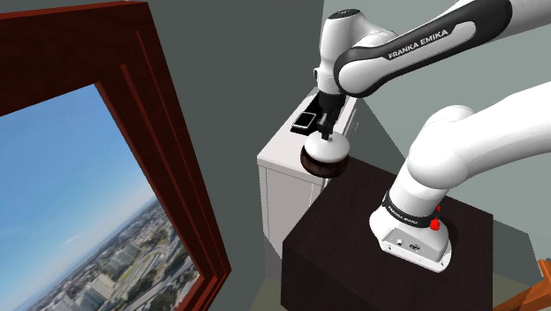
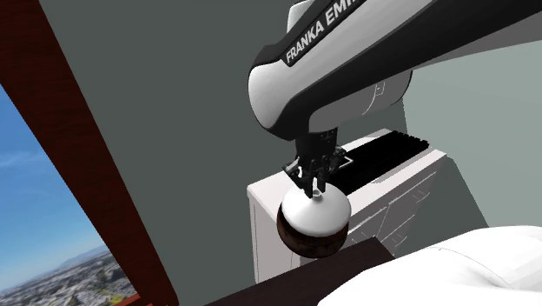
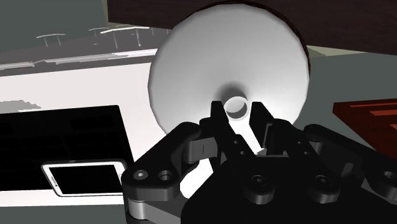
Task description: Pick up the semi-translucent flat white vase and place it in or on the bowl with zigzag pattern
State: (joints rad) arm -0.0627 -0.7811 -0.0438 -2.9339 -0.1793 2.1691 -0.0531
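- A red-brown wooden window frame fills the shoulder view's left, with blue sky and a city beyond it.
- Right of it stands a white cabinet. A flat black panel lies on its top, with a small white slab with rounded corners at the panel's edge.
- The dark brown round bowl sits where the cabinet's near corner meets the far corner of the stand. I cannot tell which of the two carries it.
- The flat white vase with a wide, rounded body and a narrow neck rests in that bowl, and the bowl's dark rim shows around it.
- The vase stands upright. The axis through its neck runs vertical, its mouth points up at the hand, and its broad body spreads level across the bowl.
- The all-black two-finger gripper points straight down over the vase. Its fingers pinch the neck from either side.
- At the shoulder view's right, the white arm rises from the dark brown box stand and bends over to the bowl.
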